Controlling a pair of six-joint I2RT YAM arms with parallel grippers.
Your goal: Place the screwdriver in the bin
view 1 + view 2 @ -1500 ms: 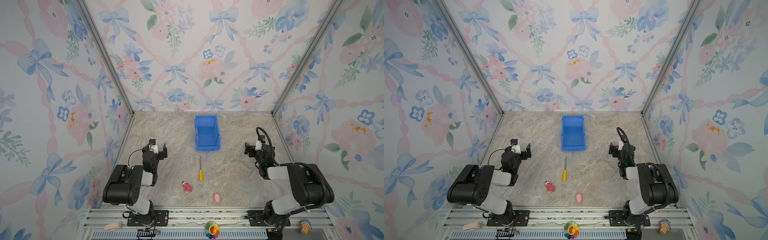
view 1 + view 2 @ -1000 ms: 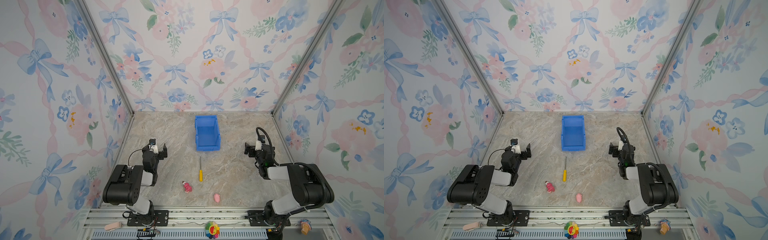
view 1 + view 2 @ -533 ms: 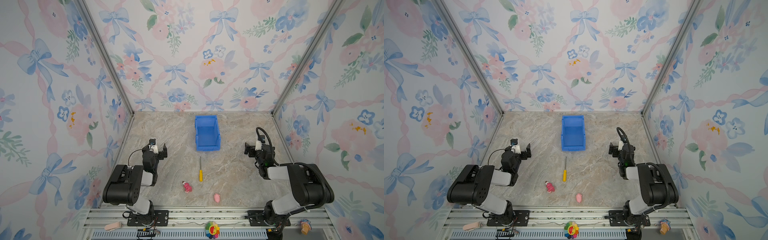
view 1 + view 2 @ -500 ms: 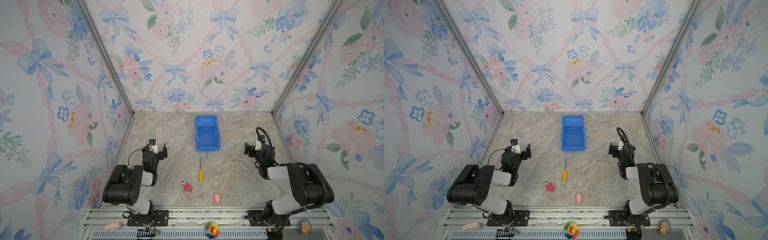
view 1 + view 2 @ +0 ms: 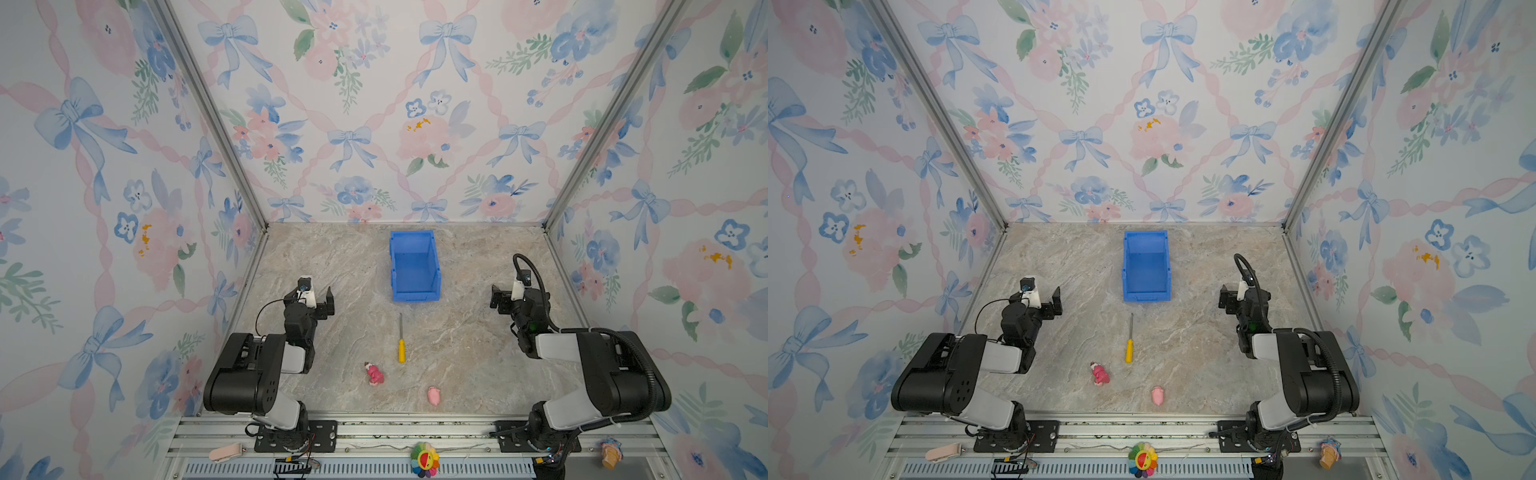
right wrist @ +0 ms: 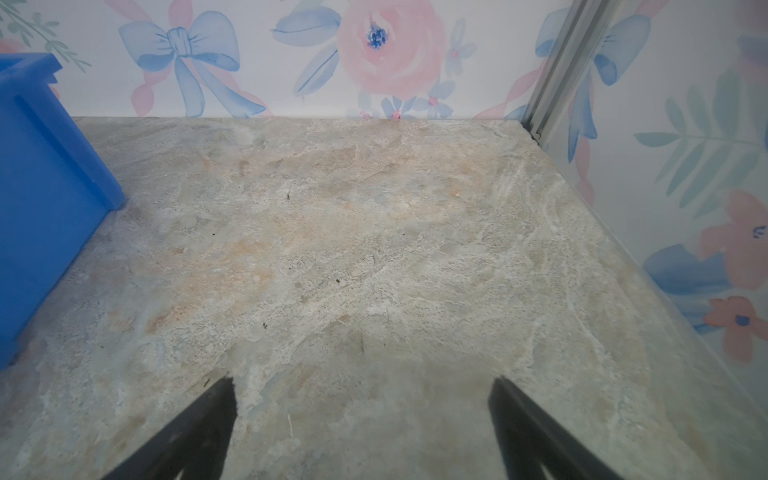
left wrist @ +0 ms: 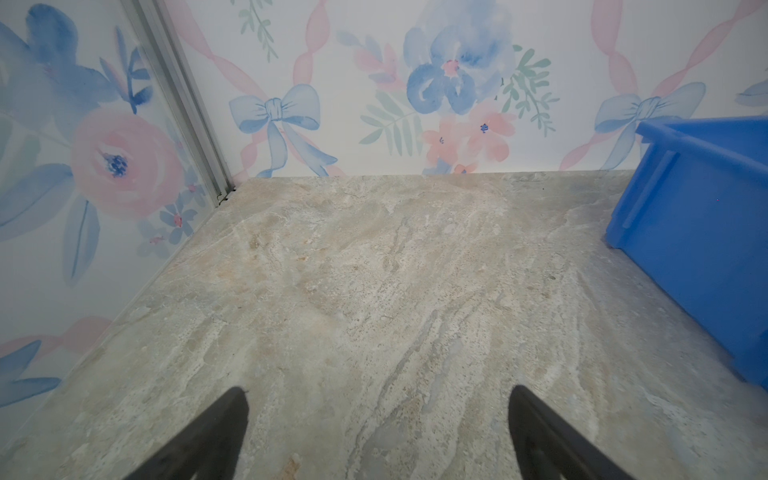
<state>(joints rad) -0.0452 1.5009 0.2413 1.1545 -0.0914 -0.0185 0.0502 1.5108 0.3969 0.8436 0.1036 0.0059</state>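
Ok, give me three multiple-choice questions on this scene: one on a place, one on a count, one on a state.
1. Where is the screwdriver? A) on the table, in front of the bin B) inside the bin C) held in the air
2. How many pink toy figures lie on the table? A) one B) two C) four
3. The left tool is: A) shut on the screwdriver B) shut on a figure C) open and empty
Answers: 1 A, it lies flat before the bin's front lip; 2 B, two show in both top views; 3 C, its fingers stand apart over bare table.
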